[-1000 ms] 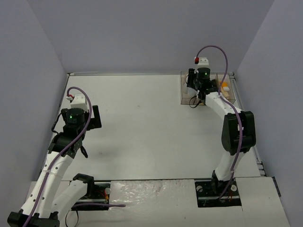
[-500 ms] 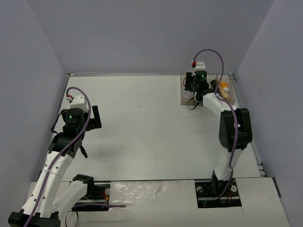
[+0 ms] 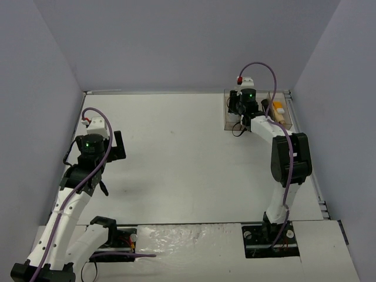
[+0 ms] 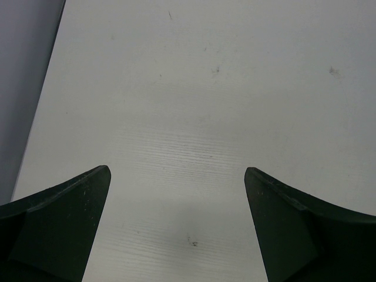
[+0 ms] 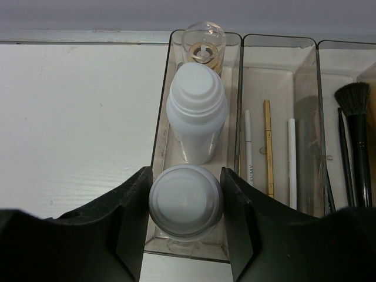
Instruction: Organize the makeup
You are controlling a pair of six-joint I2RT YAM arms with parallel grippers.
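Note:
My right gripper (image 5: pixel 186 179) is shut on a white bottle (image 5: pixel 185 205), which stands upright in the near end of the leftmost compartment of the clear smoky box (image 5: pixel 160 129). Behind it in the same compartment stand a second white bottle (image 5: pixel 197 111) and a small glass bottle of tan liquid (image 5: pixel 202 50). Thin pencils (image 5: pixel 268 147) lie in the second compartment and a black brush (image 5: pixel 355 117) in the third. In the top view the right gripper (image 3: pixel 242 108) is over the box (image 3: pixel 229 122) at the back right, with an orange tube (image 3: pixel 278 108) in it. My left gripper (image 4: pixel 176 176) is open and empty.
The box sits against the back wall near the right wall. The left gripper (image 3: pixel 108 147) hovers over bare white table near the left wall. Both arm bases and a crinkled white sheet (image 3: pixel 176 235) are at the near edge.
The right arm has come down a little over the box, mostly in the first half second. The left arm has not moved.

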